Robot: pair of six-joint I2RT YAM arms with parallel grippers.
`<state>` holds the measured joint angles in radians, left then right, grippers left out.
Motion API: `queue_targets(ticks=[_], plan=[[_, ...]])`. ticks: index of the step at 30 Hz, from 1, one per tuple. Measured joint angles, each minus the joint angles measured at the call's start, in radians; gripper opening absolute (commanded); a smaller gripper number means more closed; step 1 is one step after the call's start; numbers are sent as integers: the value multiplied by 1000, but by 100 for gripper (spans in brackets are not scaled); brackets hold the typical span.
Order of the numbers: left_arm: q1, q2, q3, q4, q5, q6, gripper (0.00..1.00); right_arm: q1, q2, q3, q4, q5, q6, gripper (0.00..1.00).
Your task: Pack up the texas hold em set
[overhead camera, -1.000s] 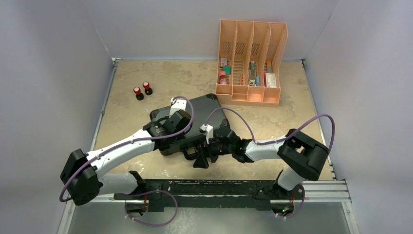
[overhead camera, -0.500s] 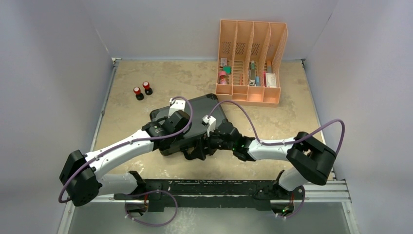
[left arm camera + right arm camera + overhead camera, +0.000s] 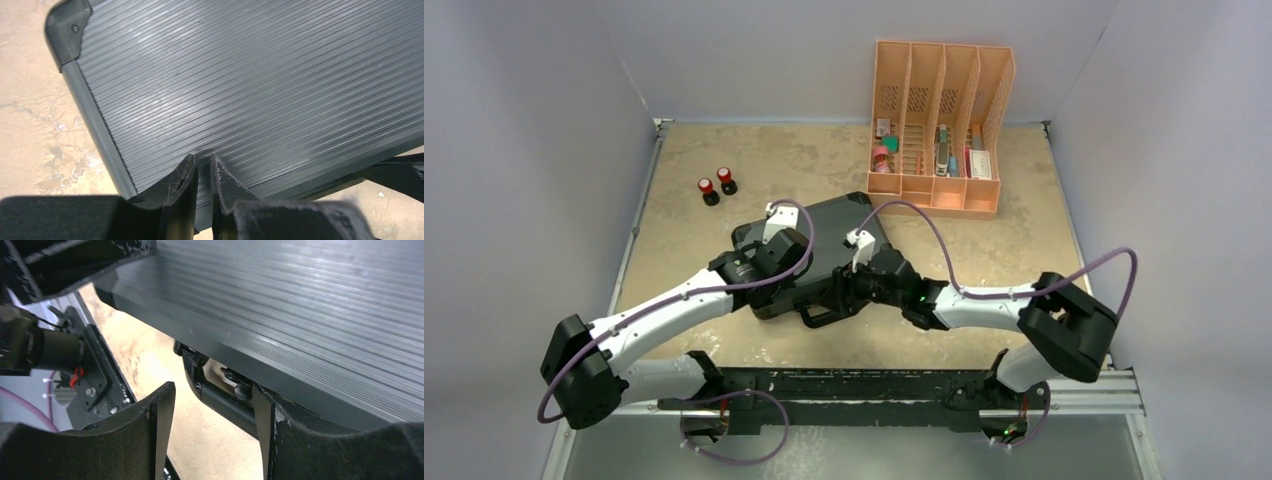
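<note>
On my screens the briefcase (image 3: 836, 226) is black, its lid finely ribbed in parallel lines. The table (image 3: 804, 160) is mottled sandy beige. The organizer (image 3: 939, 90) is peach-orange, the two small cylinders (image 3: 707, 190) black with red tops, the arms (image 3: 664, 306) white with black joints.

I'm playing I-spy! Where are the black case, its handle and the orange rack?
black case (image 3: 836, 222): top external view, on its ribbed lid.
handle (image 3: 222, 407): right wrist view, on its bar.
orange rack (image 3: 934, 204): top external view, on its front wall.
</note>
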<state>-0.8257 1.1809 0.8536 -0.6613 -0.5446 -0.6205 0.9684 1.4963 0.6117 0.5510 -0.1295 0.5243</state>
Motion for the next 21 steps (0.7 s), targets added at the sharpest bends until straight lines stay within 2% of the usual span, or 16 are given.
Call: queue_targets(ticks=[2, 7, 14, 19, 21], plan=[[0, -26, 2, -15, -10, -1, 22, -2, -39, 0, -9, 12, -2, 60], [0, -93, 19, -24, -26, -23, 39, -3, -164, 0, -41, 27, -23, 45], [0, -192, 18, -114, -115, -140, 53, -5, -154, -10, -106, 24, -47, 38], [0, -297, -57, -153, -158, -238, 55, -5, -77, -15, -133, 22, -53, 36], [1, -297, -67, -172, -168, -262, 52, -4, -42, -15, -143, 22, -55, 34]])
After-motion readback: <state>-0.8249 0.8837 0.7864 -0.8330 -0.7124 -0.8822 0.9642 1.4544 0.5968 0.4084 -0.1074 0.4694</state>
